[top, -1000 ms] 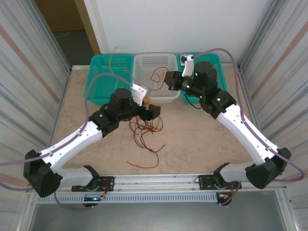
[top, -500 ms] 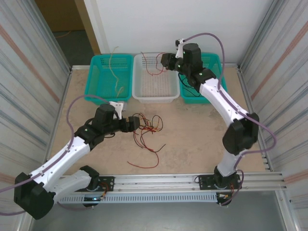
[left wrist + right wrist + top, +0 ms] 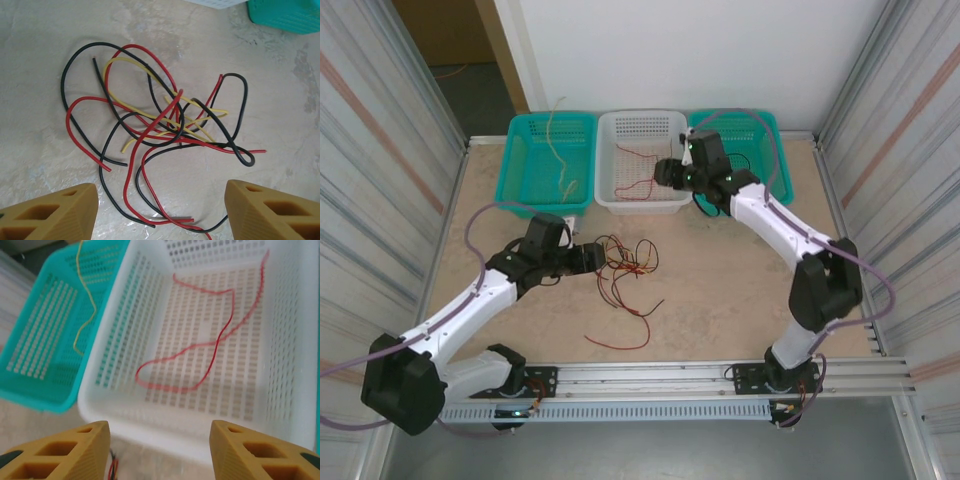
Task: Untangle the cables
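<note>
A tangle of red, black and pale yellow cables [image 3: 165,120] lies on the table, just ahead of my left gripper [image 3: 160,215]. That gripper is open; a few red and black cable ends lie on the table between its fingers, untouched. From above, the left gripper [image 3: 588,257] sits at the left edge of the tangle [image 3: 625,262]. My right gripper [image 3: 160,450] hangs open and empty over the front rim of the white basket [image 3: 165,435], where one red cable [image 3: 200,345] lies loose. The top view shows the right gripper [image 3: 665,172] at that basket's right front.
A teal basket [image 3: 520,190] at the back left holds a yellow cable [image 3: 560,150]. Another teal basket [image 3: 770,130] stands at the back right, behind the right arm. A single red cable [image 3: 620,335] trails toward the near rail. Metal walls close both sides.
The right gripper has opened, and the red cable it carried now lies in the white basket. The left arm has drawn back to the left of the tangle.
</note>
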You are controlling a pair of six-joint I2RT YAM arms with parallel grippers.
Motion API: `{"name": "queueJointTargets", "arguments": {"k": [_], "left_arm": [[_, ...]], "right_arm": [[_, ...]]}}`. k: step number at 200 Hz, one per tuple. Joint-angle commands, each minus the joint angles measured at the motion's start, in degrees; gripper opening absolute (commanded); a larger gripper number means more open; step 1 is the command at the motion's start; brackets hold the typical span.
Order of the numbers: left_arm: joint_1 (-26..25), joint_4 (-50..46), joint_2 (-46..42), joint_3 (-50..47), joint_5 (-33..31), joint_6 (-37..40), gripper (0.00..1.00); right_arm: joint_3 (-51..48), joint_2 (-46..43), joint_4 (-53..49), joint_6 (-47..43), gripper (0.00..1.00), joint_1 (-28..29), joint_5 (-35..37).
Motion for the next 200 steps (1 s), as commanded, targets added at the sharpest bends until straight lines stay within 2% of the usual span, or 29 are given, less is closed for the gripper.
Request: {"name": "queueJointTargets", "arguments": {"k": [1,12,15,26,47,95,132,171,200], "left_arm": [[0.37,0.05,0.77,0.87,2.29,-3.00,0.67],[0.46,0.49,1.70,0.67,3.48,-3.65,0.66],[0.49,0.57,2.00,0.66,3.72,-3.85,0.66],[0.58,0.83,2.92,0.72,4.58,-4.44,0.64],[0.61,1.69,4.01,0.65,5.55,-5.38,0.63],[0.66,5.23,5.76,-0.45,7.29,-8.46,0.64],[0.67,7.46,6.43,-0.89,8.23,-10.21,0.63],[0.67,8.12,5.05,-1.66,9.24,-10.75,0.63],[0.67,8.61,6.70,-1.33,9.96,-11.34,0.61]], "right_arm": [[-4.81,-7.55,-6.67,-1.57,0.57,6.54,5.51],[-7.56,-9.04,-8.58,-0.79,0.59,9.69,5.98],[-8.33,-9.38,-8.98,-0.46,0.65,10.44,5.87],[-10.57,-9.79,-10.07,0.44,0.74,13.26,5.53],[-12.39,-8.35,-11.91,1.38,0.73,17.77,5.77],[-11.42,-1.29,-11.97,12.21,0.55,19.54,3.25],[-10.54,0.20,-11.23,13.01,0.53,22.00,4.88],[-8.31,3.30,-13.64,15.82,0.39,21.59,8.55],[-8.73,3.45,-11.35,18.23,0.37,21.68,8.28]]}}
